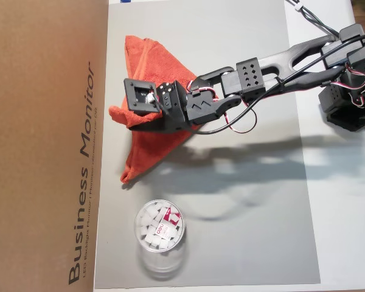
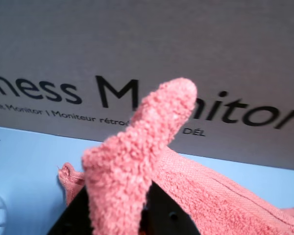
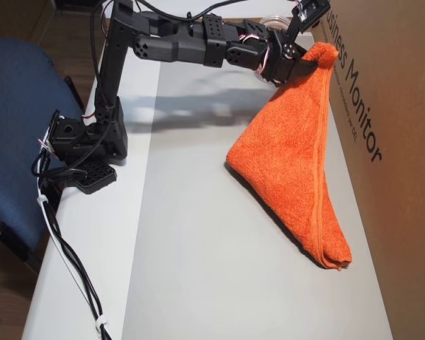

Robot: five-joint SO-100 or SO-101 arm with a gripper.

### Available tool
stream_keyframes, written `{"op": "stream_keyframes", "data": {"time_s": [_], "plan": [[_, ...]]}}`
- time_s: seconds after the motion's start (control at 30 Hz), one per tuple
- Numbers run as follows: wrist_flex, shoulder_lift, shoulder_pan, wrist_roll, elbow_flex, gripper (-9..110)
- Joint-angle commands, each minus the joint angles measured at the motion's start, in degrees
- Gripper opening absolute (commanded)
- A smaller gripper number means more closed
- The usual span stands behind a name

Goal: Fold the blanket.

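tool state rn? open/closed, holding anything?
Tool: closed, holding a corner of the blanket, lifted beside the cardboard box.

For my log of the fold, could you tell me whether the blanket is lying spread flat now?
No. The blanket hangs tent-like, one corner pinched up by the gripper, its far end on the table.

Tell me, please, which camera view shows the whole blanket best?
An overhead view: the blanket hangs unobstructed from the pincer. In the other overhead view the arm covers part of it. The wrist view shows only a pinched corner and part of the blanket behind it.
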Motion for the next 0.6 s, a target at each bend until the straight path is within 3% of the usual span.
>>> {"op": "stream_keyframes", "data": {"time_s": [0.0, 0.57], "plan": [[-1.1, -1.7, -1.8, -2.7, -5.7, 0], [-1.1, -11.9, -6.5, -14.9, -10.7, 0]]}}
